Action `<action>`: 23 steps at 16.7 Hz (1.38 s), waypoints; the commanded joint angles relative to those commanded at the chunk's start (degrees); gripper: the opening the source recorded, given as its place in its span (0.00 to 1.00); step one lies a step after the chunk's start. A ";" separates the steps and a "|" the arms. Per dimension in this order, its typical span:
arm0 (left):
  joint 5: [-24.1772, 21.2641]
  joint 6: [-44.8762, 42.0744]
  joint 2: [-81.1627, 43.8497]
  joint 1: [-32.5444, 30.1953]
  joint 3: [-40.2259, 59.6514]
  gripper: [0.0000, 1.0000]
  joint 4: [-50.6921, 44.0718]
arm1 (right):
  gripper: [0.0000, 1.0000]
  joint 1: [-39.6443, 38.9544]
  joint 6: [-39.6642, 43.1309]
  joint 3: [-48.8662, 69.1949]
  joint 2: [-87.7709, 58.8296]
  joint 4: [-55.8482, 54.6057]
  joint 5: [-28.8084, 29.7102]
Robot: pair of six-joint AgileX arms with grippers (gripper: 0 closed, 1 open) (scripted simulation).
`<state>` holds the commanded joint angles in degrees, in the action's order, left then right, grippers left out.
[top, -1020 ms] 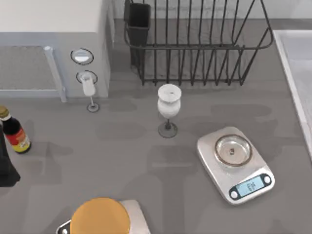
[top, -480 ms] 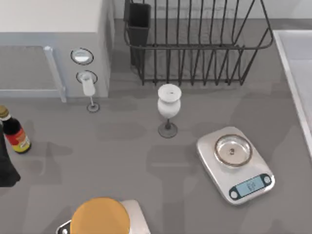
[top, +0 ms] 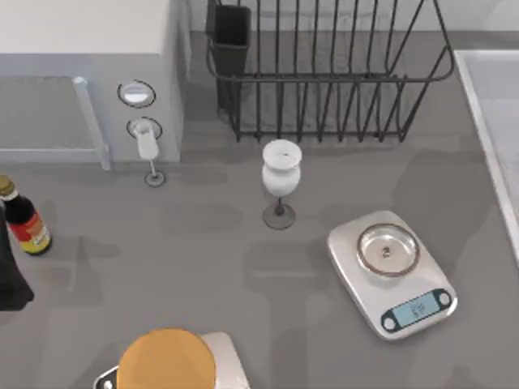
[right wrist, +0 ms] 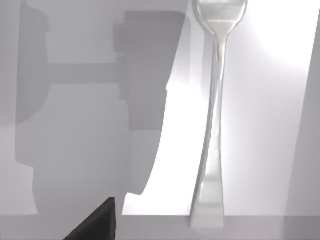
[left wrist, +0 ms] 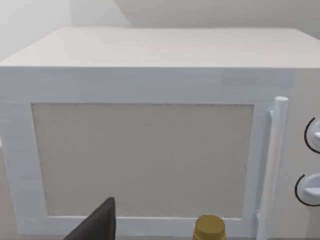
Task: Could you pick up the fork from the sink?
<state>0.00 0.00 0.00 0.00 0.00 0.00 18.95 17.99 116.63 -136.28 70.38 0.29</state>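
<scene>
Fork: lay flat on the pale floor of the sink, handle running lengthwise, rounded end far from the camera.
Handling: judged light, stiff and slippery, sitting low; best pinched across the narrow mid-handle.
Right wrist view: looked down on the fork; I could not tell whether the jaws were released or clenched.
Top view: sink rim at the counter's right edge.
Left wrist view: faced a microwave; jaw state could not be told.
</scene>
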 joint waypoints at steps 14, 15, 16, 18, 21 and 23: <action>0.00 0.00 0.00 0.00 0.00 1.00 0.00 | 1.00 0.25 -0.13 -12.58 -12.02 -24.63 0.14; 0.00 0.00 0.00 0.00 0.00 1.00 0.00 | 1.00 0.25 -0.13 -12.58 -12.02 -24.63 0.14; 0.00 0.00 0.00 0.00 0.00 1.00 0.00 | 0.92 0.25 -0.13 -12.58 -12.02 -24.63 0.14; 0.00 0.00 0.00 0.00 0.00 1.00 0.00 | 0.77 0.25 -0.13 -12.58 -12.02 -24.63 0.14; 0.00 0.00 0.00 0.00 0.00 1.00 0.00 | 0.55 0.25 -0.13 -12.58 -12.02 -24.63 0.14; 0.00 0.00 0.00 0.00 0.00 1.00 0.00 | 0.40 0.25 -0.13 -12.58 -12.02 -24.63 0.14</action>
<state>0.00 0.00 0.00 0.00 0.00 0.00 19.21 17.86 104.05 -148.29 45.75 0.43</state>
